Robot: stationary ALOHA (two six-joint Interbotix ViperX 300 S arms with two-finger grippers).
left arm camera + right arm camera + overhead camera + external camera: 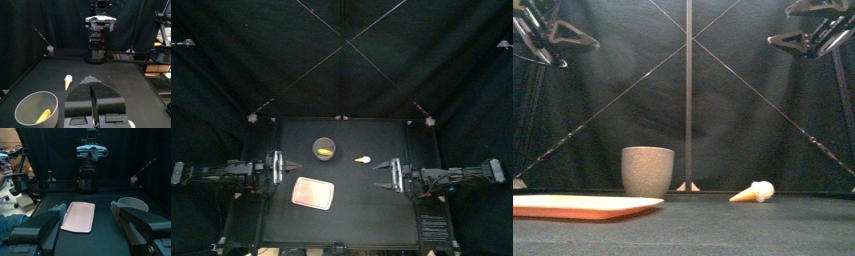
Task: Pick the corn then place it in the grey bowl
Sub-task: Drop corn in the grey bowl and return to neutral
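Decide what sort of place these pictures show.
Probably a robot test booth: black curtains enclose a small table, flanked by a left arm and right arm, holding a cup and tray.

This is a robotics lab test booth. Black curtains (251, 50) close in the back and sides around a small black table (358, 215). Two black robot arms are mounted at opposite sides of the table and face each other across it, the left arm (225, 172) and the right arm (452, 174). The table carries only a few staged props: a flat pink tray (313, 192), a tall grey speckled cup (647, 171) with a yellow toy (43, 116) inside, and a pale toy cone (754, 192) lying on its side.
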